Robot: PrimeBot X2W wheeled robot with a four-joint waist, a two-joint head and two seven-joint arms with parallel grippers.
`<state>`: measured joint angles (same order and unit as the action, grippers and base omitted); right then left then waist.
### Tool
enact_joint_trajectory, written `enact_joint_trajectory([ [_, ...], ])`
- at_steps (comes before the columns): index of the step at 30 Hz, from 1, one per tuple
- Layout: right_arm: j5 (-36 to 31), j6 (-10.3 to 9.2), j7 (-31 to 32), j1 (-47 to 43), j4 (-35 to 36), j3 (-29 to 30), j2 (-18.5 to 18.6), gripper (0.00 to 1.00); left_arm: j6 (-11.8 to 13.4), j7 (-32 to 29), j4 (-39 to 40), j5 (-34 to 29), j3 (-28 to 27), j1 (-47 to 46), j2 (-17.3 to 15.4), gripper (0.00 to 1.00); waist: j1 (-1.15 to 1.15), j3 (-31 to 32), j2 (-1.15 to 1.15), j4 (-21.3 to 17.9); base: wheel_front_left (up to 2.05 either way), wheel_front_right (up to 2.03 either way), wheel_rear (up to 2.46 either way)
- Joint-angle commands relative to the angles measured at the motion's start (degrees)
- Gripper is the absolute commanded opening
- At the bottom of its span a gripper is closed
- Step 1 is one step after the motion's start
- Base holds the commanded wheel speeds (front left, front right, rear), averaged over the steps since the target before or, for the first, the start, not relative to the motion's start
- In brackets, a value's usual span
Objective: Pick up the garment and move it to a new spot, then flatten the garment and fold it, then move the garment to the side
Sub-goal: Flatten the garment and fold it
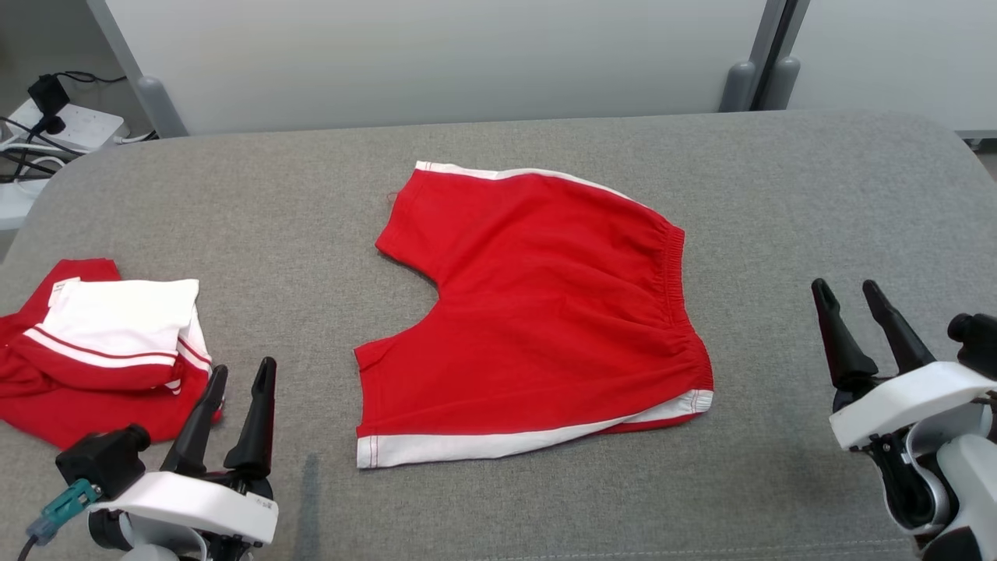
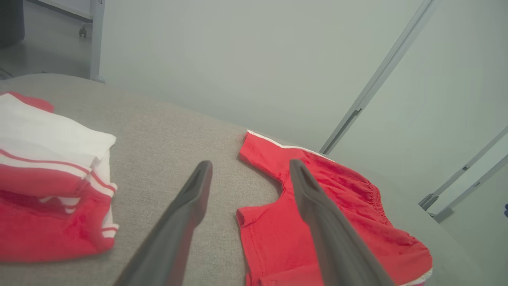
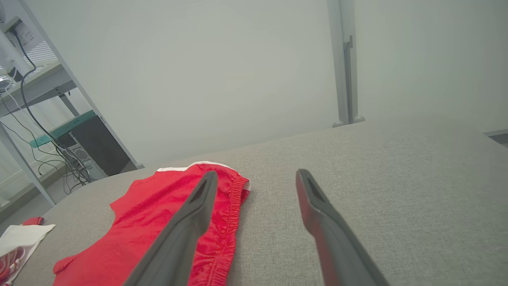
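At the centre of the head view, the red shorts (image 1: 537, 312) lie spread nearly flat on the grey table (image 1: 818, 179), waistband toward the right, so the move and flattening look done, while the fold and the shift aside are not yet made. At the lower left the left gripper (image 1: 244, 368), and at the right edge the right gripper (image 1: 844, 285), each hold 2 fingers wide apart, empty and clear of the cloth. A folded red-and-white pile (image 1: 109, 343) at the left edge is partly cut off, and the shorts' lower layer is hidden.
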<state>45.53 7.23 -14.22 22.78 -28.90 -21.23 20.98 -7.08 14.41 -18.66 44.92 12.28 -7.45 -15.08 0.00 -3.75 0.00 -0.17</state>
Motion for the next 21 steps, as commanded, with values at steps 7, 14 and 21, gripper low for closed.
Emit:
enact_joint_trajectory([
  [7,-6.67,0.25,-0.76,-6.03,3.42,3.86,-2.58,1.00,-0.41,0.59,1.15,-6.10,-4.76,1.27,0.44,1.00,0.00,2.22,0.00,-0.13,0.00,0.00,0.00],
  [14,-10.85,0.25,-0.77,-9.73,4.63,5.53,-4.47,1.00,-0.41,0.59,1.67,-9.88,-7.30,3.62,1.76,1.00,0.00,3.28,0.00,0.09,0.00,0.00,0.00],
  [21,-14.74,0.25,-0.77,-12.01,5.54,6.50,-5.72,1.00,-0.41,0.59,3.01,-13.36,-9.82,5.74,3.43,1.00,0.00,3.73,0.00,0.56,0.00,0.00,0.00],
])
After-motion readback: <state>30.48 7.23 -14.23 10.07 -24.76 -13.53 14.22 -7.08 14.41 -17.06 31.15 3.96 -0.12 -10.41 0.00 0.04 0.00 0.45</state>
